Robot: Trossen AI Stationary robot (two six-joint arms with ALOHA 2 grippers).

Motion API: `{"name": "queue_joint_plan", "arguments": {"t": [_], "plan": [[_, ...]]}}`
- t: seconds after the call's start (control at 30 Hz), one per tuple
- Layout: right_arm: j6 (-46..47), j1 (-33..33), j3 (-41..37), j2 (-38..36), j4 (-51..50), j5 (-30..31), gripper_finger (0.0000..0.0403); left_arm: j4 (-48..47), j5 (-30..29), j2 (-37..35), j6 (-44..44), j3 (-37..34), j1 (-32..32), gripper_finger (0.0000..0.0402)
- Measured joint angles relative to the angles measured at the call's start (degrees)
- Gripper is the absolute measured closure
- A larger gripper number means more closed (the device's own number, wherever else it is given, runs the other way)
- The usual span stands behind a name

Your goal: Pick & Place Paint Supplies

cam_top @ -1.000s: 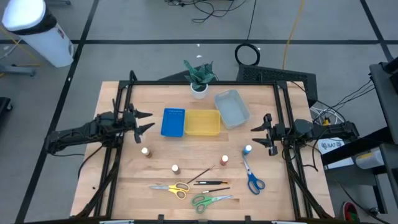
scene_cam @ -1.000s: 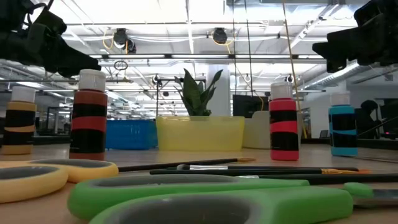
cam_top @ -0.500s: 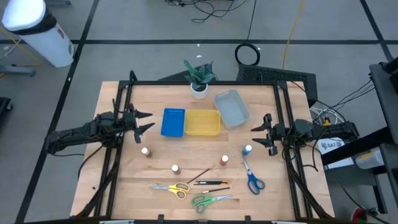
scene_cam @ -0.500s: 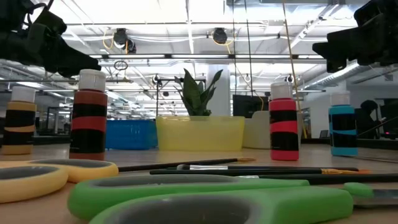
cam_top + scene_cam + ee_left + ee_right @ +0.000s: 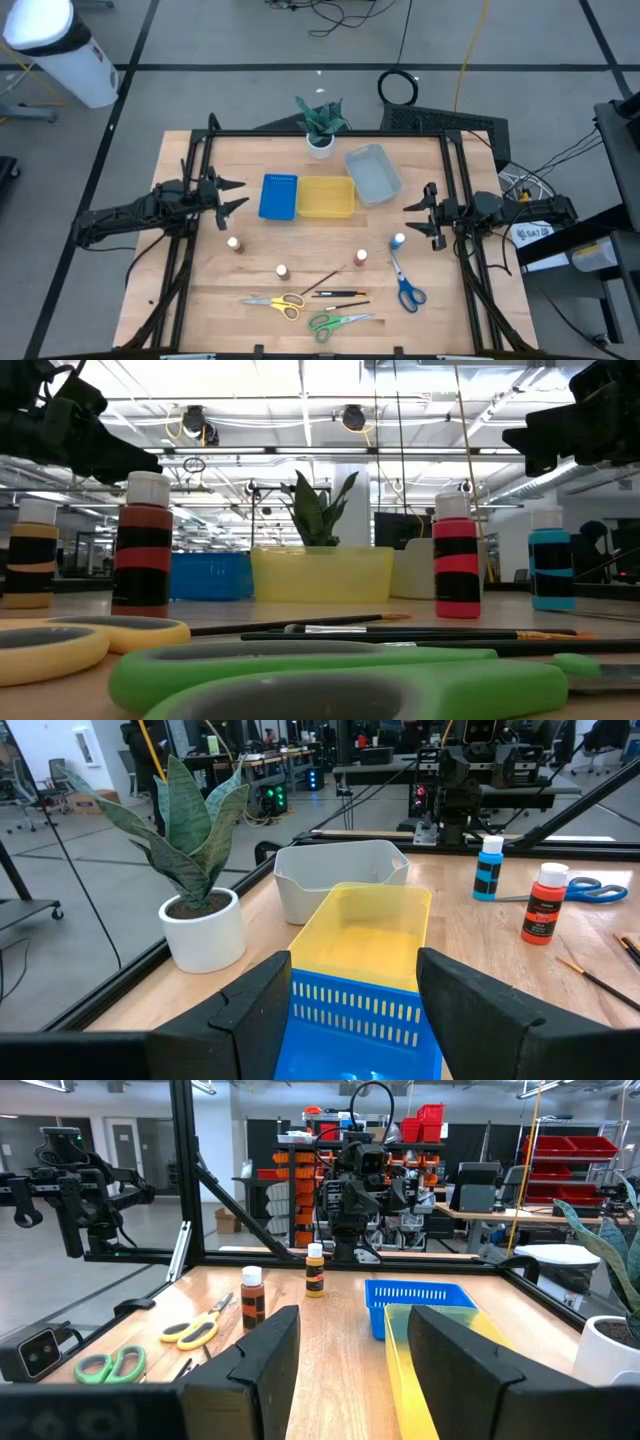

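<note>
Wooden surface (image 5: 250,290) with supplies untouched: paint bottles (image 5: 234,244), brushes (image 5: 340,293) and scissors (image 5: 405,285) lie along its near half, both tools, left tool (image 5: 232,195) and right tool (image 5: 412,218), hovering released at opposite edges; pre-grasp, so next move probably needs descent onto one item.

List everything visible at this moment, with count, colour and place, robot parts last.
Paint bottles: four; blue-labelled nearest the right gripper, red, brown, tan.
Brushes: a few, thin and dark, middle of the front.
Scissors: three; yellow, green, blue.
Trays: three in a row; blue tray, yellow tray, clear tray.
Potted plant: one, green, back edge.
Table: wooden.
Left gripper: open, above the table's left side.
Right gripper: open, right side.
</note>
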Motion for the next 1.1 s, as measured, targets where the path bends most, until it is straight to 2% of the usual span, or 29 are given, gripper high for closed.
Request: {"name": "queue_joint_plan", "arguments": {"t": [1.1], "plan": [[1.1,0.0,0.0,0.0,0.4,0.0,0.0226,0.0,0.0,0.0,0.0,0.0,0.0,0.0172]]}}
